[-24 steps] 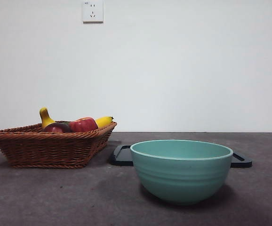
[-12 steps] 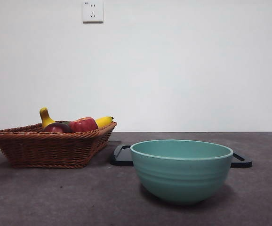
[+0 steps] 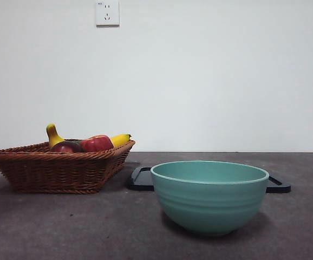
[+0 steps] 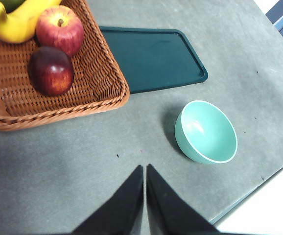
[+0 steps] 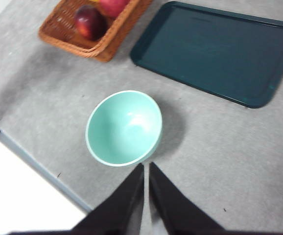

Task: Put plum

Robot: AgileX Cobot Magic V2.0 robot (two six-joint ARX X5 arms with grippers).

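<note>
We see the plum (image 4: 51, 70) in the wicker basket (image 4: 100, 93) (beside the apple (image 4: 60, 29)), upper left, well apart from our left gripper (image 4: 145, 171), jaws closed; right gripper (image 5: 146, 169) likewise closed.

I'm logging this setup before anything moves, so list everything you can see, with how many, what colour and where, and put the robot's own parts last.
plum: one, dark maroon, in the basket beside the apple.
apple: one, red with yellowish streaks, in the basket.
banana: one, yellow, in the basket next to the apple.
basket: one, brown wicker, on the table beside the tray.
tray: one, dark green, flat on the table, nothing on it.
bowl: one, mint green, empty, on the table apart from the tray.
table: one, grey.
wall socket: one, white, on the wall.
left pincer: black, shut, above the table.
right pincer: black, shut, above the table near the bowl.
</note>
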